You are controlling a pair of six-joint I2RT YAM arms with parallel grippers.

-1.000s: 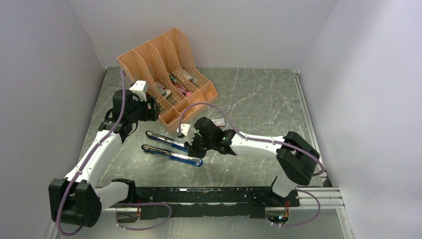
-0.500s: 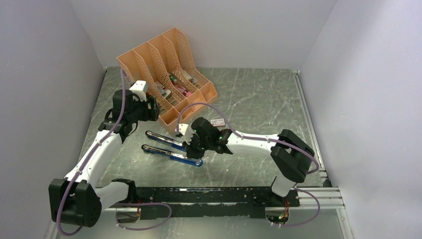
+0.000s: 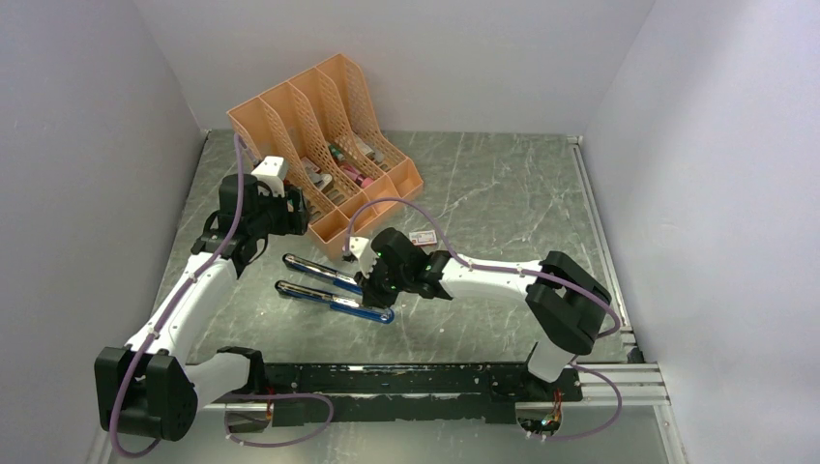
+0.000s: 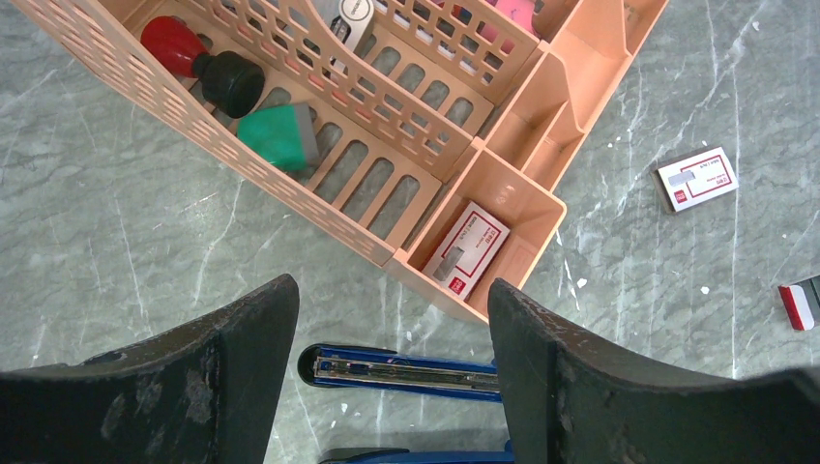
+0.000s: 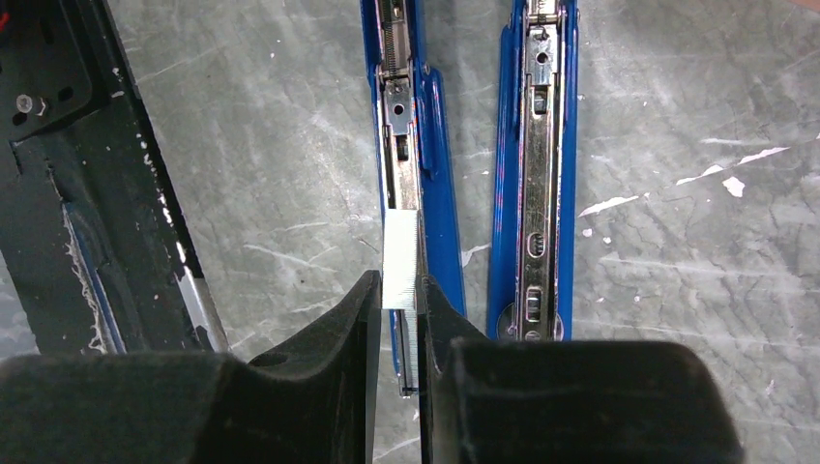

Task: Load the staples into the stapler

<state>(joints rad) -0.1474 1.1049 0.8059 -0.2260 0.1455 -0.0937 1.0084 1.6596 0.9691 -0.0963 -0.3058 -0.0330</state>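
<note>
Two blue staplers lie opened flat on the table, side by side. In the right wrist view both staplers (image 5: 537,164) run away from the fingers, metal channels up. My right gripper (image 5: 399,290) is shut on the staples (image 5: 400,261), a short silvery strip that stands over the near end of the left stapler's channel (image 5: 398,116). Whether the strip touches the channel, I cannot tell. My left gripper (image 4: 390,290) hangs open above the staplers' far ends (image 4: 416,369), holding nothing. In the top view it (image 3: 285,224) sits beside the orange organizer.
The orange slotted organizer (image 3: 324,126) stands at the back left, with a white-and-red box (image 4: 467,249) in its front pocket and other small items in its slots. Another white-and-red box (image 3: 423,236) lies on the table behind the right gripper. A black rail (image 5: 58,193) runs along the near edge.
The right arm has shifted a little to the left with the staples in its grip. The left arm and the staplers have not moved.
</note>
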